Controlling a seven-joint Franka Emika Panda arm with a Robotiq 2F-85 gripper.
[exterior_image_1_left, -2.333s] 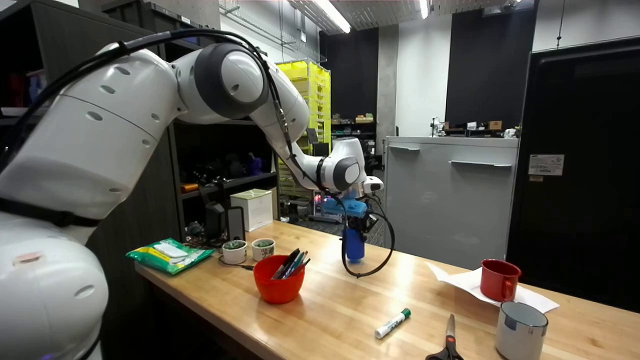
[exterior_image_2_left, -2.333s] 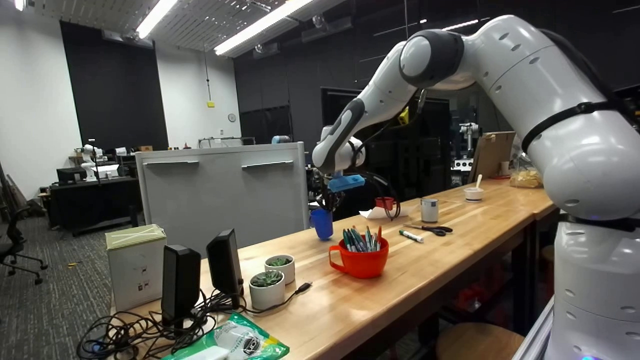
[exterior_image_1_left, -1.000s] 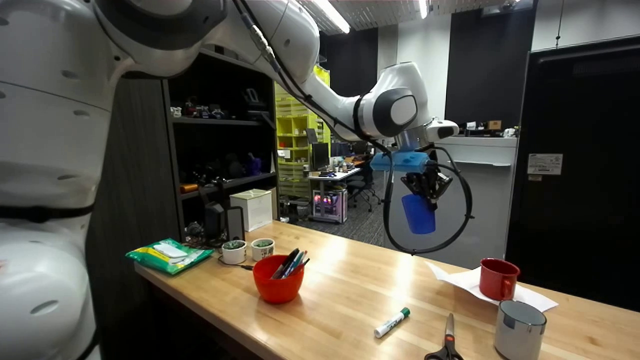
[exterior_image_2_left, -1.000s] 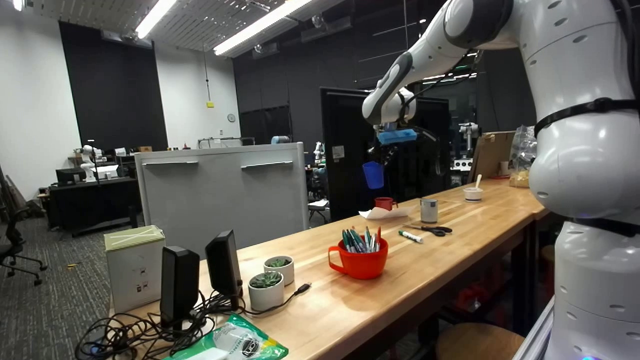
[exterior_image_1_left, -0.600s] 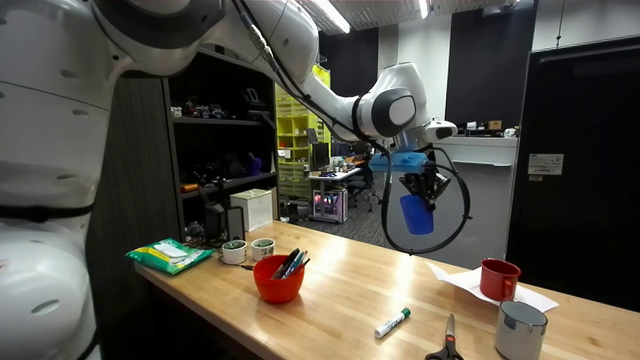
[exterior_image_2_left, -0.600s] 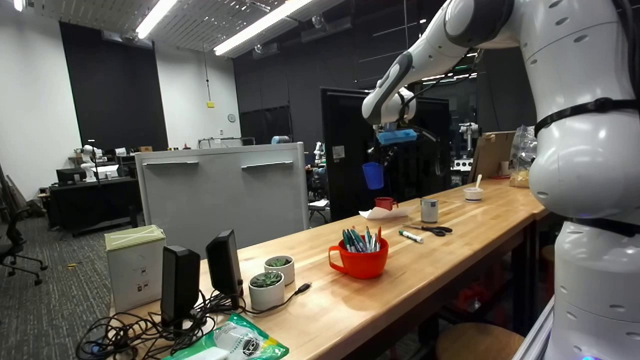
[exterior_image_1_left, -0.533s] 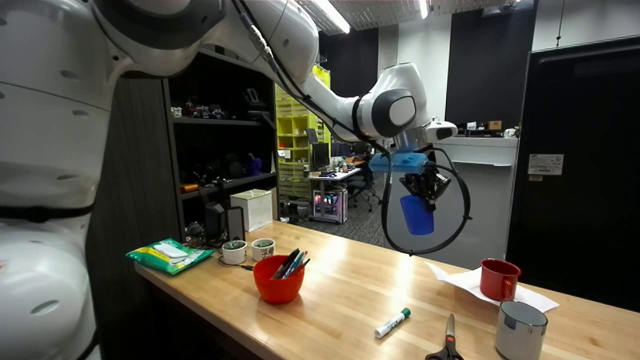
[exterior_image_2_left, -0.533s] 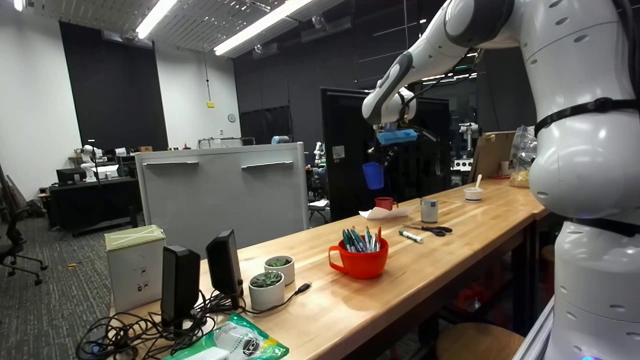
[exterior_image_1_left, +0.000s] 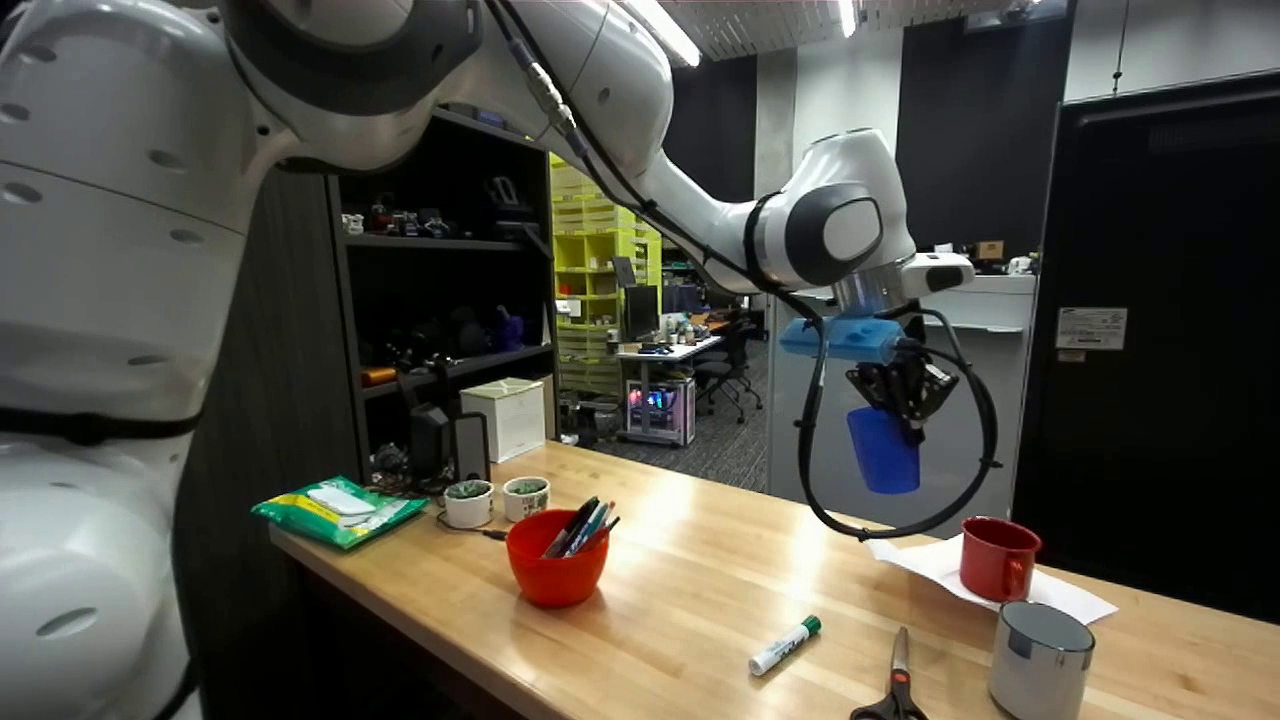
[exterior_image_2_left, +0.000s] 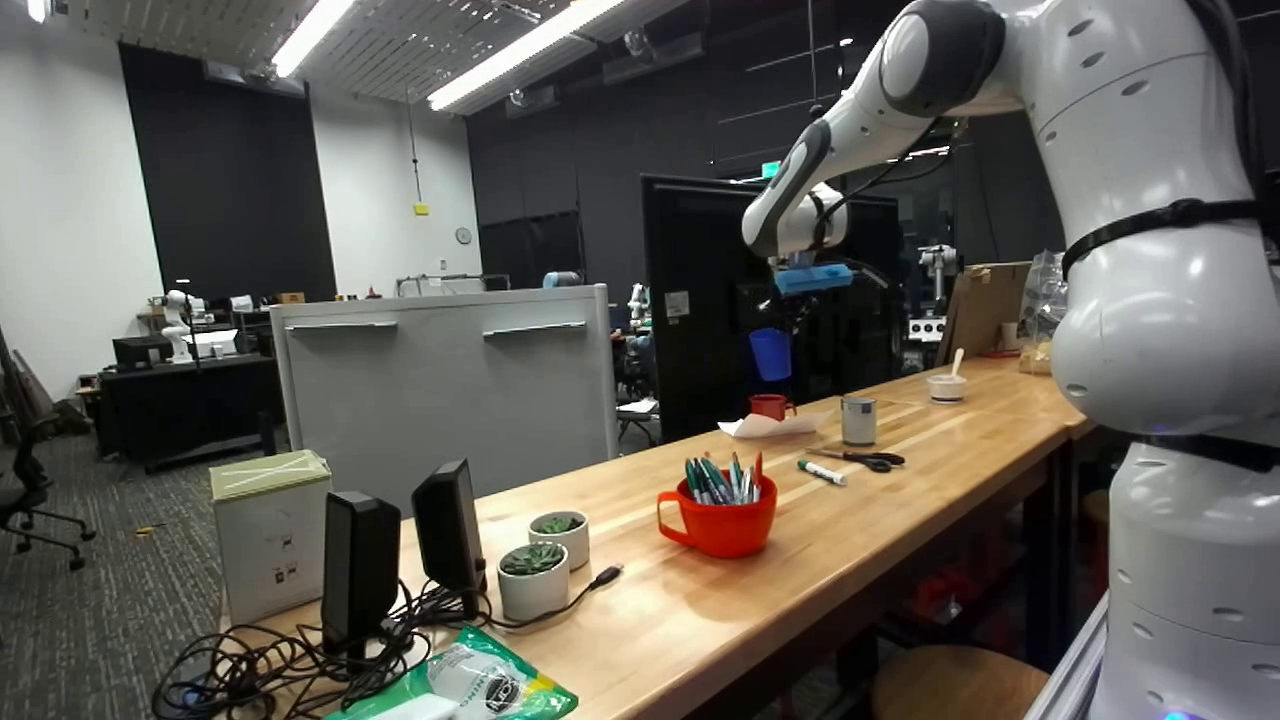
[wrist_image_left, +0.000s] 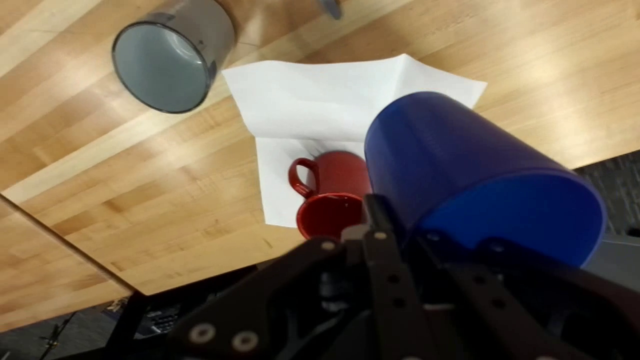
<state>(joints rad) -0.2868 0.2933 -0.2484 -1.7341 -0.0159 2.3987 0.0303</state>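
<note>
A blue cup (exterior_image_1_left: 884, 455) hangs slightly tilted in the air, mouth toward the hand, in both exterior views. My gripper (wrist_image_left: 402, 225) is shut on its wall; in the wrist view one finger shows outside the cup (wrist_image_left: 460, 145) and the other is mostly hidden by its rim. Below the cup, a red mug (wrist_image_left: 345, 172) stands on a creased white paper (wrist_image_left: 320, 102); the cup covers part of both in the wrist view. Beside the paper stands a grey-white metallic mug (wrist_image_left: 162, 70). The held cup is apart from the red mug (exterior_image_1_left: 1000, 560).
On the table are scissors (exterior_image_1_left: 899, 685), a green-capped marker (exterior_image_1_left: 785, 647) and an orange-red cup of pens (exterior_image_2_left: 722, 527). Farther along stand two potted succulents (exterior_image_2_left: 535, 590), black speakers (exterior_image_2_left: 360, 570) with tangled cables, a white box (exterior_image_2_left: 272, 545) and a green bag (exterior_image_1_left: 335, 512).
Earlier the held cup was low at the table's far edge. It has since been lifted and carried toward the red mug, dipping slightly in the last half second. The other objects have stayed put.
</note>
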